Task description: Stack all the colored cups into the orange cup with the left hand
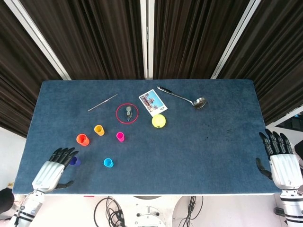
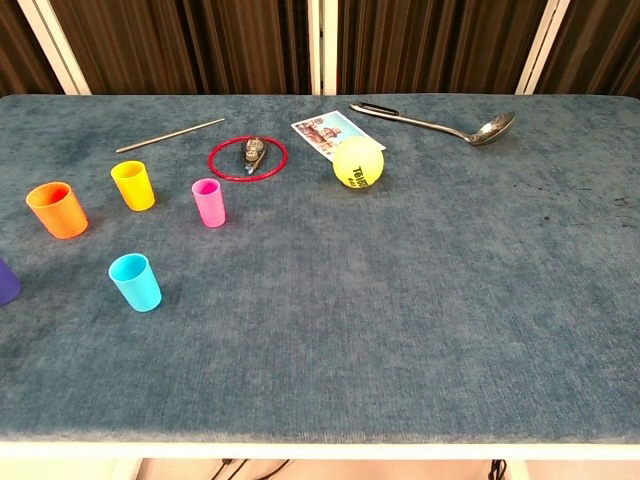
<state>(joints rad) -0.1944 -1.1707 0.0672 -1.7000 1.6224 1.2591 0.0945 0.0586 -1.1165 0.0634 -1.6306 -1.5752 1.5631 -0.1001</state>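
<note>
The orange cup (image 1: pixel 82 139) (image 2: pixel 57 209) stands upright at the table's left. Close by stand a yellow cup (image 1: pixel 99 130) (image 2: pixel 133 185), a pink cup (image 1: pixel 120 136) (image 2: pixel 208 202) and a light blue cup (image 1: pixel 108 162) (image 2: pixel 135 281). A dark blue cup (image 1: pixel 75 161) (image 2: pixel 6 282) sits nearest the left edge, partly covered by my fingertips in the head view. My left hand (image 1: pixel 52 170) hovers open over the front left corner, fingers spread, holding nothing. My right hand (image 1: pixel 283 163) is open beyond the table's right edge. Neither hand appears in the chest view.
A yellow tennis ball (image 1: pixel 158 121), a picture card (image 1: pixel 152 102), a red ring (image 1: pixel 127 113) around a small metal clip, a thin metal rod (image 1: pixel 102 102) and a ladle (image 1: pixel 185 97) lie across the table's far half.
</note>
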